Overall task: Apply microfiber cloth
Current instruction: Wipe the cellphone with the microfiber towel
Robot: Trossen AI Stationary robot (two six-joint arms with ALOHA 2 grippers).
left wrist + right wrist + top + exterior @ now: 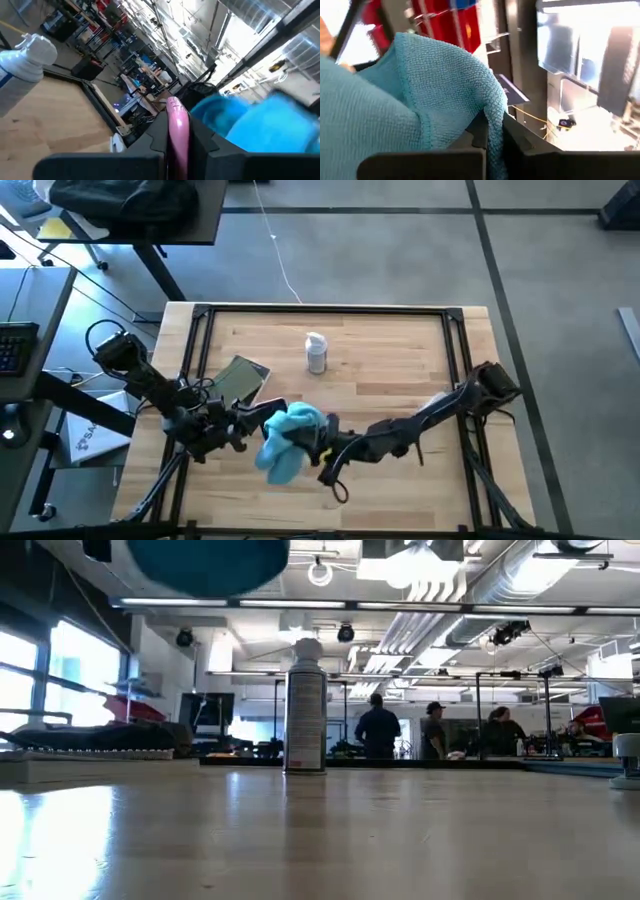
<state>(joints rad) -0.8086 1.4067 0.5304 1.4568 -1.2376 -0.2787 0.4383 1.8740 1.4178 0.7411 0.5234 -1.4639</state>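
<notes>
1. Holding the microfiber cloth [288, 438] up in the air, the right gripper [318, 448] has its two fingers pressed on a fold of it. The right wrist view shows the blue fabric pinched between the dark fingers.

2. The cloth hangs over the front part of the table [400, 480], a bit toward the left edge. It is off the wood. In the low view only its round blue bottom shows, high above the tabletop.

3. The left gripper [238, 428] is just beside the cloth, on the side toward the left edge. Its fingers are squeezed on a thin pink thing [176, 131]. I cannot tell what the pink thing is.

4. The two grippers point at each other, with the cloth between them. From the right gripper, the cloth hangs toward the left gripper. From the left gripper, the pink thing points toward the cloth.

5. The cloth's long side runs from the back of the table toward the front, drooping down at the front end.

6. I think the next move is to bring the cloth and the pink thing together for wiping. The gap between them looks small.

7. A white spray bottle [316, 353] stands upright near the middle back of the table, well away from both grippers.

8. A flat olive-green pouch [240, 378] lies toward the left edge, behind the left gripper.
</notes>
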